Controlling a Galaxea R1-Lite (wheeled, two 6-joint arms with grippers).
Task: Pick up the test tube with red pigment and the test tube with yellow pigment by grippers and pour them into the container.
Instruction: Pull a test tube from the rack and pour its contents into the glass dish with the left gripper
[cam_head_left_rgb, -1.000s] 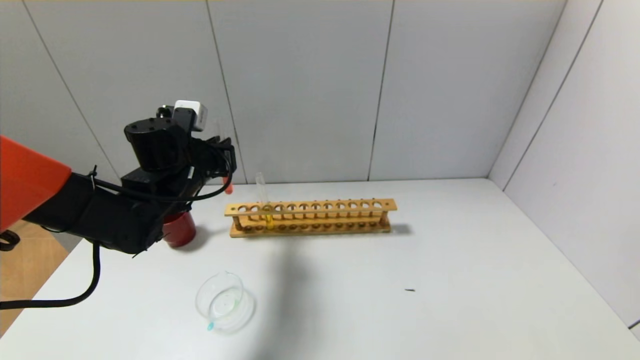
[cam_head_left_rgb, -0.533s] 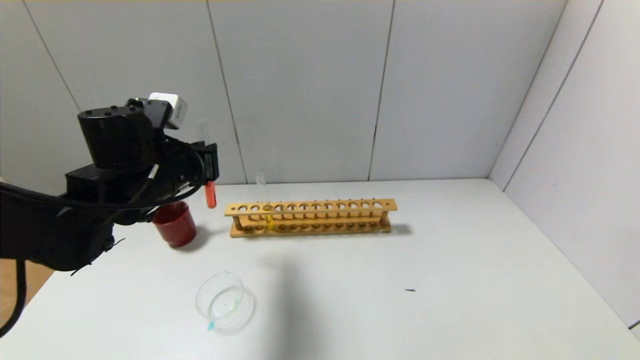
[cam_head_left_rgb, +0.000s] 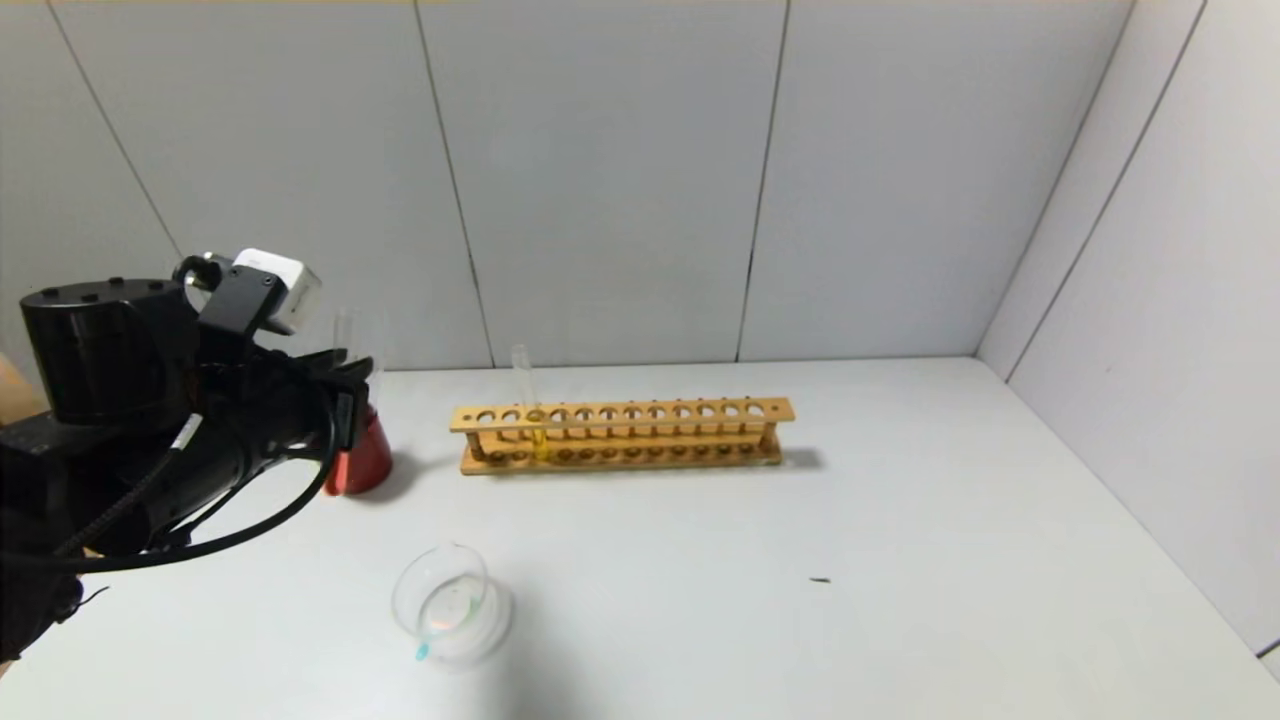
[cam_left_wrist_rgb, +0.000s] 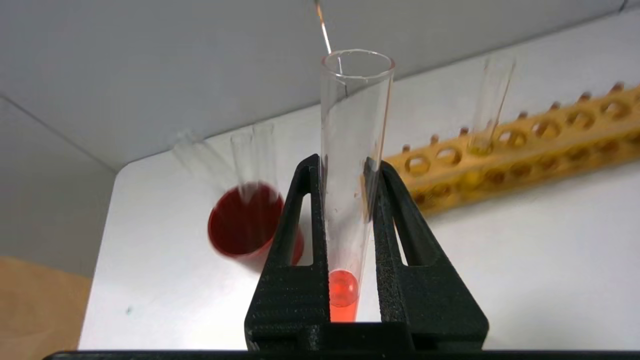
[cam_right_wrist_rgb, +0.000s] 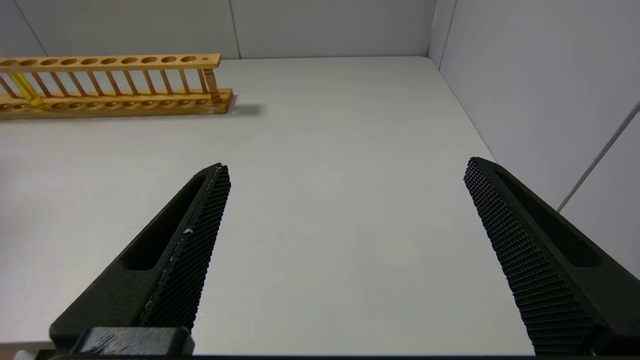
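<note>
My left gripper (cam_head_left_rgb: 350, 398) is at the left of the table, in front of the dark red cup, and is shut on the test tube with red pigment (cam_left_wrist_rgb: 350, 165). The tube stands upright between the fingers (cam_left_wrist_rgb: 305, 210), with orange-red liquid at its lower end. Its clear top shows faintly in the head view (cam_head_left_rgb: 348, 335). The test tube with yellow pigment (cam_head_left_rgb: 527, 400) stands in the wooden rack (cam_head_left_rgb: 640, 412). The container (cam_head_left_rgb: 445, 605) sits near the table's front, right of and below my left gripper. My right gripper (cam_right_wrist_rgb: 347, 170) is open and empty over bare table.
A dark red cup (cam_head_left_rgb: 368, 460) stands just behind the left gripper, left of the rack; colourless tubes lean in it (cam_left_wrist_rgb: 250, 160). A tiny dark speck (cam_head_left_rgb: 820, 580) lies on the white table. Grey walls close the back and right.
My left gripper has carried the red tube leftward, away from the rack's left end, to in front of the red cup. Rack, yellow tube and dish have not moved.
</note>
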